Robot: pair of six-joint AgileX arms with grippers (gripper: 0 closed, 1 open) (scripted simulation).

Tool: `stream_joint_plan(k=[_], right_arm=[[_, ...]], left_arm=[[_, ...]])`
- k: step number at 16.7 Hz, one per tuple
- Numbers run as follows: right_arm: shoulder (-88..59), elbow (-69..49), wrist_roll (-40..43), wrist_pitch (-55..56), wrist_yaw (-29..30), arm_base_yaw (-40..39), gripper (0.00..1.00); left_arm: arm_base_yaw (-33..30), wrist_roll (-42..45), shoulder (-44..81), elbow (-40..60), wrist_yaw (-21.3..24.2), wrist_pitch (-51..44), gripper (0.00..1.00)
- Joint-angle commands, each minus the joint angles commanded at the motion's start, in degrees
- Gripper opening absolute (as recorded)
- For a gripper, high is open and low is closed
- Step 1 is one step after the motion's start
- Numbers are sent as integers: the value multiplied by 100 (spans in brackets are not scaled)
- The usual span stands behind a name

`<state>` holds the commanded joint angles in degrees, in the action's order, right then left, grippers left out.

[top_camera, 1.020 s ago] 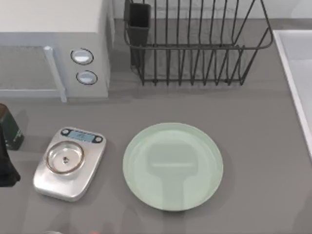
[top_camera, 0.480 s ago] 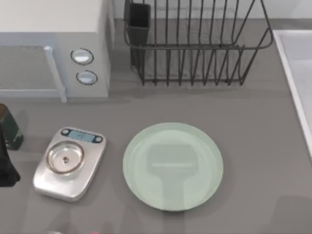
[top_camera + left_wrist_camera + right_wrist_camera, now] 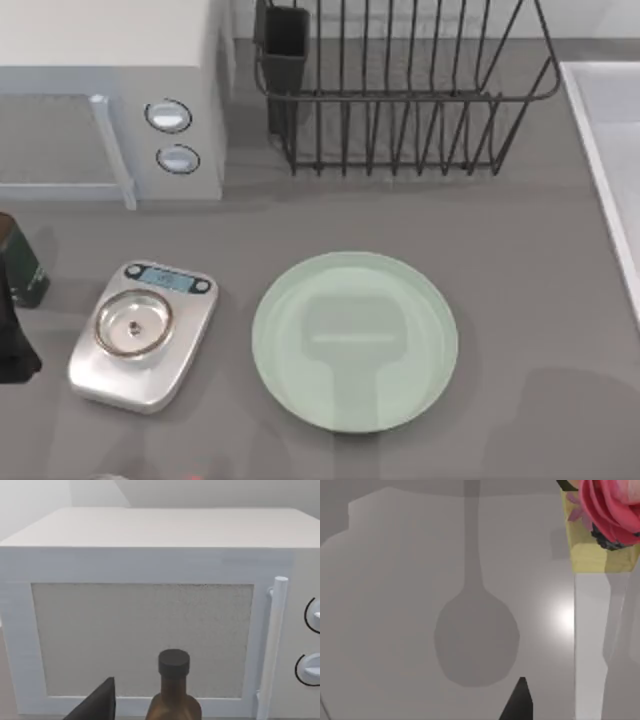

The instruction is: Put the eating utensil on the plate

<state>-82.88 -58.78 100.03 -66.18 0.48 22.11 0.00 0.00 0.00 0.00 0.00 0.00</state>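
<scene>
The eating utensil (image 3: 592,645) is showing close up in the right wrist view. Its white handle is running along one side of that picture and ending in the pink-and-yellow knob (image 3: 605,525). It is hanging above bare grey table (image 3: 385,605) and casting a spoon-shaped shadow (image 3: 475,635) there, oval bowl and thin stem. How far it is sitting from the plate cannot be told. One dark tip of the right gripper (image 3: 520,702) is poking in beside the shadow. Whether this pincer is clamped on the handle, apart or together cannot be told.

From above, the plate (image 3: 355,340) is lying flat on the table, glossy and pale mint-green, with a pale blocky reflection across its middle. Just to the plate's left, near but apart from it, the silver scale (image 3: 143,335) is sitting with its round pan facing up. Behind the plate, the dark wire dish rack (image 3: 400,90) is standing at the back of the table. The white microwave (image 3: 105,90) is standing beyond the scale, behind and to the left of the plate.

Farther left of the plate than the scale, the left arm (image 3: 10,340) is resting at the table's edge, next to a dark green container (image 3: 20,265). In the left wrist view, the left gripper (image 3: 97,705) is showing as a dark wedge beside a brown bottle (image 3: 174,690) in front of the microwave door. Its state cannot be told.
</scene>
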Motion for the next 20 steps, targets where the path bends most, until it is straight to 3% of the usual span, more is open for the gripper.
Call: stream_joint_plan(k=[5, 15, 20], right_arm=[[-923, -945, 2395, -104, -9, -1265, 0], [-3160, -3038, 9212, -263, -172, -4644, 0], [-3830, -3872, 11479, -135, -148, -6011, 0]], left_arm=[[0, 0, 0, 0, 0, 0, 100], [0, 0, 0, 0, 0, 0, 100], [0, 0, 0, 0, 0, 0, 100]])
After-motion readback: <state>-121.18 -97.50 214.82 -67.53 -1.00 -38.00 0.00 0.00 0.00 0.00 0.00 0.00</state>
